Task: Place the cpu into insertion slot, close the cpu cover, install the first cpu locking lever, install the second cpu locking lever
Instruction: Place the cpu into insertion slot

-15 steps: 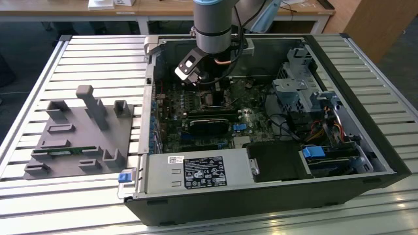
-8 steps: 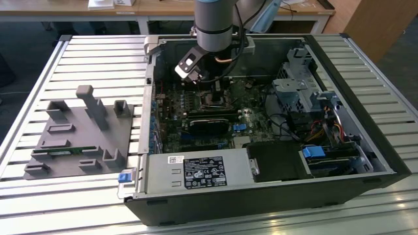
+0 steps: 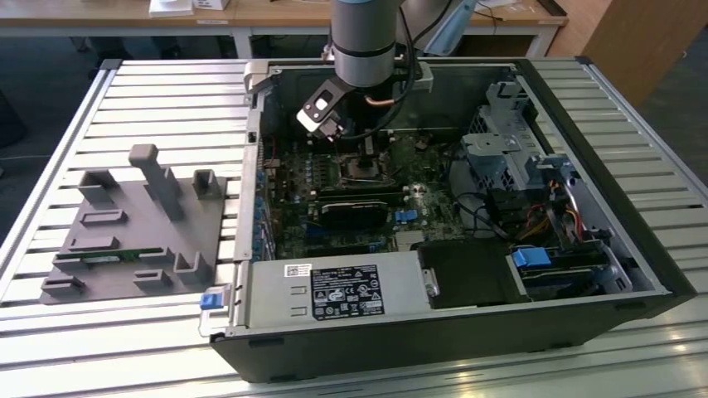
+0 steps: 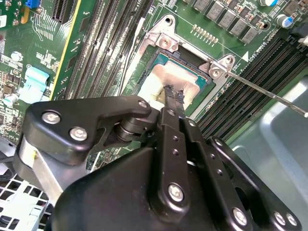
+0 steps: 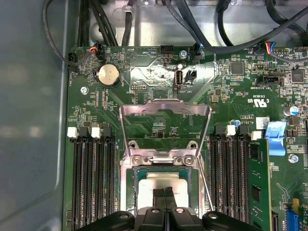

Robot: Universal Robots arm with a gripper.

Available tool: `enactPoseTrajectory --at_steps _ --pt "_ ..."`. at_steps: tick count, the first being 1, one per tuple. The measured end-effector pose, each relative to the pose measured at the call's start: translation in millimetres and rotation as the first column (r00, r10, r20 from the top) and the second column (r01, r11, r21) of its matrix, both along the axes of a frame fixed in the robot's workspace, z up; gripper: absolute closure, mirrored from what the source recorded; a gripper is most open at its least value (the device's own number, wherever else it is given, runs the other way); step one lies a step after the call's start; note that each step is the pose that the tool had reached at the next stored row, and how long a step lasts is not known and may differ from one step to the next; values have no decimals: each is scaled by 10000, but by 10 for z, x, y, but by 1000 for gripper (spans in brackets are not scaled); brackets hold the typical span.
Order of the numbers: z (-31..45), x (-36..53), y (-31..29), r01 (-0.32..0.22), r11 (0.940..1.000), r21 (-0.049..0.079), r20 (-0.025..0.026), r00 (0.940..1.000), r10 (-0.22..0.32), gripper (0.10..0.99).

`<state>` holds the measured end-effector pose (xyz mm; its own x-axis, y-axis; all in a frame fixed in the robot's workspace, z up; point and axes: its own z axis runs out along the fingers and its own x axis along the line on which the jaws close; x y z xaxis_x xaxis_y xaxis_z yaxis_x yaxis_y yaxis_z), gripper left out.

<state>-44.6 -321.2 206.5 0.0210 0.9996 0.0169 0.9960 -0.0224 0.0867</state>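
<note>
The cpu (image 5: 155, 184) lies flat in the insertion slot (image 5: 133, 169), its silvery top facing up; the second wrist view shows the cpu (image 4: 159, 77) in the same place. My gripper (image 5: 164, 194) is shut, its two black fingertips (image 4: 174, 94) pressed together right over the chip's middle with nothing seen between them. The cpu cover (image 5: 166, 102), a thin silvery frame, stands swung up and open beyond the slot. One locking lever (image 4: 269, 94), a thin metal rod, juts out unlatched beside the slot. In the exterior view my gripper (image 3: 356, 152) hangs just above the slot (image 3: 360, 168).
The motherboard (image 3: 332, 195) lies in an open computer case (image 3: 575, 274) on a slatted metal table. Black memory slots (image 5: 91, 183) flank the socket on both sides. Cables (image 5: 110, 24) run along the case wall. A grey fixture (image 3: 138, 224) stands at the exterior view's left.
</note>
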Motion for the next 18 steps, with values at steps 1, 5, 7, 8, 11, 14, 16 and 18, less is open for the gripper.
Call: enactPoseTrajectory --at_steps 1,5,7,8,11,14,16,18 --pt "0 0 0 -1 10000 0 -2 10000 1 980" --pt "2 1 0 0 10000 1 -10 10000 0 980" --pt "5 1 0 0 10000 1 -13 10000 0 980" --pt "8 2 0 -1 10000 1 -15 10000 1 980" --pt "16 2 0 -1 10000 7 -23 10000 1 980" --pt "26 3 0 -1 10000 19 -32 10000 1 980" --pt "31 3 0 -1 10000 35 -35 10000 1 980" --pt "35 3 -1 -1 10000 51 -35 10000 1 980"
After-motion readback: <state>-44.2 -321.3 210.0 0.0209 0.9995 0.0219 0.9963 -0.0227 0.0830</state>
